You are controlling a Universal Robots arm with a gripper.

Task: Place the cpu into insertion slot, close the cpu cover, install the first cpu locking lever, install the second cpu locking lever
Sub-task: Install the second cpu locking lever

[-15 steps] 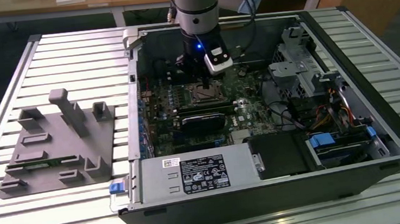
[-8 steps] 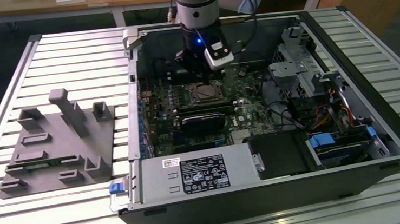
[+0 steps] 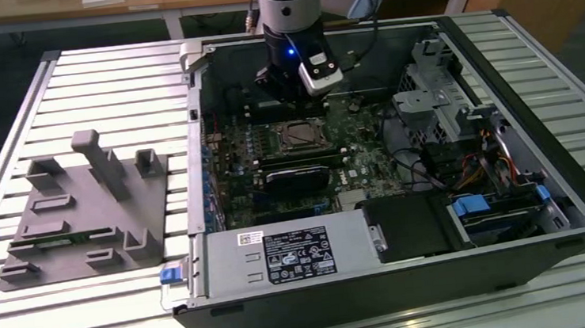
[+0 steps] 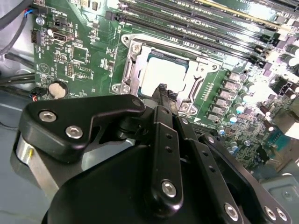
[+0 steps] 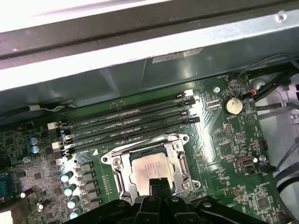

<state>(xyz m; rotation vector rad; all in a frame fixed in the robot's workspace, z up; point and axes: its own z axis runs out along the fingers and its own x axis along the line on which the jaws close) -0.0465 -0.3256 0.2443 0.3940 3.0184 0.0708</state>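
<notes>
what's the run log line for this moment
gripper: over socket, fingertips together | cpu: seated in insertion slot | cpu cover: down around cpu | levers: state unclear

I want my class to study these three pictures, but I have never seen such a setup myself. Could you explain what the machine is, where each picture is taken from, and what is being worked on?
The machine is a single robot arm reaching down into an open computer case that lies on a slatted metal table. The exterior view looks at the whole scene from outside. The two wrist views come from cameras riding on the arm, looking down past the black gripper at the green board.

Inside the case, the cpu is a flat grey square that already sits in the insertion slot, with the silver cpu cover framing it. The gripper's tip hangs right over the cpu's edge; I cannot tell whether it touches it. Long black memory slots run beside the socket. On the exterior view's left, a grey holder block rests on the table.
</notes>
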